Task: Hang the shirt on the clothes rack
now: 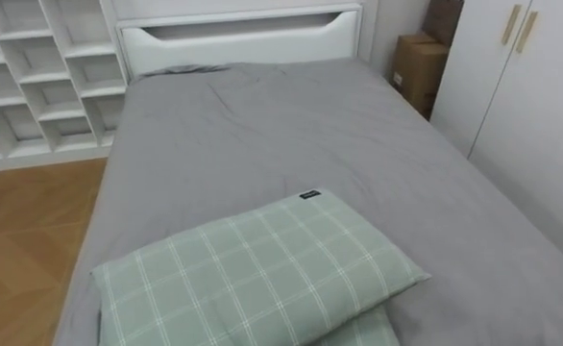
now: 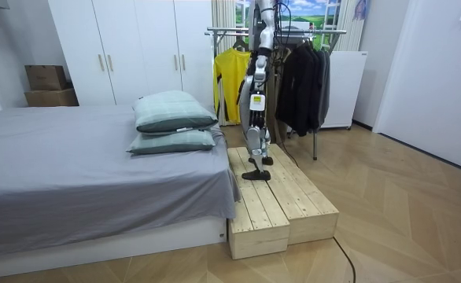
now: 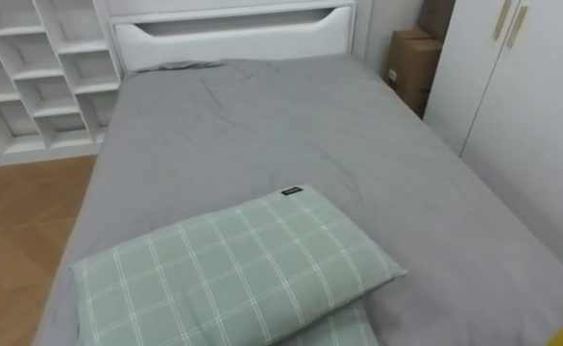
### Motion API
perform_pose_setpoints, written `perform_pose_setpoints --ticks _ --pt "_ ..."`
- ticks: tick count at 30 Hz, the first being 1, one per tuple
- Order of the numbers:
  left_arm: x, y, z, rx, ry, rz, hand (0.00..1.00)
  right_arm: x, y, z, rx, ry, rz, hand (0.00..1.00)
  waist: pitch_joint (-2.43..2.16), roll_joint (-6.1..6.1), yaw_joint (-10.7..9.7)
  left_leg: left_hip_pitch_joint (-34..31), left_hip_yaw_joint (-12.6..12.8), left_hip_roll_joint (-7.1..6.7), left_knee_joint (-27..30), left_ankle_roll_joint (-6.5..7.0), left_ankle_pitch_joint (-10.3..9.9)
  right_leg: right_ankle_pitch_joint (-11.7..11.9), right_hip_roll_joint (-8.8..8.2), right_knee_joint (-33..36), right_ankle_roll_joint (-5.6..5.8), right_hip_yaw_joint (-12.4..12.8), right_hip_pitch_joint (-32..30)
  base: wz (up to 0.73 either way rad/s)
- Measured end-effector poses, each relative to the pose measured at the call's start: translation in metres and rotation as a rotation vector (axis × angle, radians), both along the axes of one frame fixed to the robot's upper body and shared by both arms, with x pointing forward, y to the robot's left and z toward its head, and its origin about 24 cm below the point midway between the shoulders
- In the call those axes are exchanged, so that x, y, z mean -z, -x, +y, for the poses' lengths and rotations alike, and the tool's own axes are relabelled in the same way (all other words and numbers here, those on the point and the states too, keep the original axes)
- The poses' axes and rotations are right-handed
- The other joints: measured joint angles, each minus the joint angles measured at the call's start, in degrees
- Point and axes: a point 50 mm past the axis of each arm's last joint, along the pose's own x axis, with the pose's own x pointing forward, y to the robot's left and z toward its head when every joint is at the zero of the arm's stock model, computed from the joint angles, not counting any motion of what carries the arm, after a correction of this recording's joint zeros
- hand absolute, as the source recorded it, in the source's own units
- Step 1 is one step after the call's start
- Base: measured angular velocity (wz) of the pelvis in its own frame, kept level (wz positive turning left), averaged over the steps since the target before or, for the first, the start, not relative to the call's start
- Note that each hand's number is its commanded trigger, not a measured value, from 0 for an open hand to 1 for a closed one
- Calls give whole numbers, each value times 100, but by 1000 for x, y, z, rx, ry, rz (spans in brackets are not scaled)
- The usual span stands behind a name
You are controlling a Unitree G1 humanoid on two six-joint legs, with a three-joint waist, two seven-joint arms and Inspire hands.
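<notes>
Soft, even daylight fills the room. In the room view the window (image 2: 325,12) at one o'clock is the brightest patch, and the dark garments (image 2: 301,86) on the clothes rack (image 2: 293,33) below it read almost black. The overhanging grey sheet (image 1: 291,135) shades the white bed base (image 2: 136,236) at seven o'clock. In the eye views the sheet is lit flat, with lightly shaded creases. The upper checked pillow (image 1: 262,274) throws a soft shadow at five o'clock onto the lower pillow (image 1: 363,332). The wardrobe doors (image 1: 531,106) at three o'clock are evenly bright.
</notes>
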Motion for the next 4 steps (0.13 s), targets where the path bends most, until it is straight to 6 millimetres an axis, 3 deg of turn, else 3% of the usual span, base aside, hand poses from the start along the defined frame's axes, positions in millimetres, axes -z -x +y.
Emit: perform_pose_setpoints --ticks 4 --pt "0 0 0 0 -1 2 0 0 0 2 6 -17 0 0 7 -9 -5 -28 1 1 2 0 0 0 0 0 0 -9 -20 0"
